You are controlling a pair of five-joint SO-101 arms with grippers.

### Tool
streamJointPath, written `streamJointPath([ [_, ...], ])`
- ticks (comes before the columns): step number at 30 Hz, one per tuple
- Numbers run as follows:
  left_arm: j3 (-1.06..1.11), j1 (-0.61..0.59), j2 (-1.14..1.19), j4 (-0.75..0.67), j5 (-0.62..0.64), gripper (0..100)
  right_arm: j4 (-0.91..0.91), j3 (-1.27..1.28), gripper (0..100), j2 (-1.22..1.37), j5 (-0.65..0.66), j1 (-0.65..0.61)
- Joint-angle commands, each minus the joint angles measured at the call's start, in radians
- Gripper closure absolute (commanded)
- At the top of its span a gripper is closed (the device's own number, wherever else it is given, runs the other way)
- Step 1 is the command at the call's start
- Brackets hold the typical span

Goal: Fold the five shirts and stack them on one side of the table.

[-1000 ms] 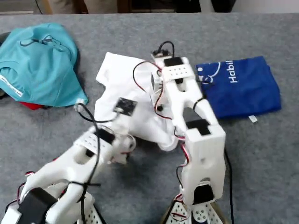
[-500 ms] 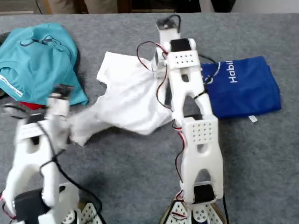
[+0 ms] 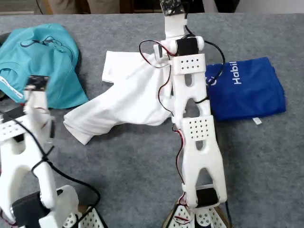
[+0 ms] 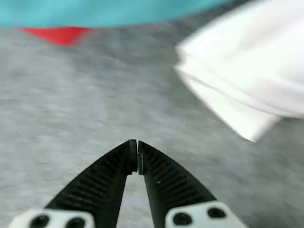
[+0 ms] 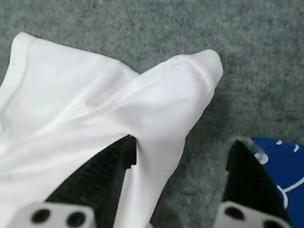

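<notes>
"While our right gripper (image 5: 183, 147) gapes wide over a sleeve (image 5: 190, 80) of the white shirt (image 3: 128, 99), top centre, where's our other?"

"Our left gripper (image 4: 133, 156) is pinched empty at frame left. We see the shirt stretching lower left to upper right, its lower end beside us."

The spread shirt (image 3: 128, 102) lies between shirt pile (image 3: 40, 61) and folded shirt (image 3: 251, 92).

White arms (image 3: 202, 164) trailing red and black cables (image 3: 179, 159), perforated panels (image 3: 197, 129) sitting behind the right claw (image 5: 183, 145), black ribbed fingers (image 4: 104, 185) tapering from white screw-holed bases (image 4: 190, 218)
</notes>
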Motion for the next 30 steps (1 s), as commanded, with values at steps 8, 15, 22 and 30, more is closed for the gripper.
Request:
streamJointPath([
  [8, 0.127, 0.804, -0.410, -0.112, 0.443, 98, 0.123, -0.031, 68.4, -0.286, 0.018, 0.163],
  [15, 0.241, 0.934, -0.248, -0.431, 0.695, 80, 0.123, 0.308, 68.4, -0.449, 0.052, 0.323],
  [22, -0.009, 1.051, 0.119, -0.425, 0.721, 80, 0.107, 0.644, 68.4, -0.556, 0.123, 0.255],
  [30, -0.181, 1.071, 0.383, -0.466, 0.833, 80, 0.009, 0.650, 68.4, -0.539, 0.123, 0.203],
])
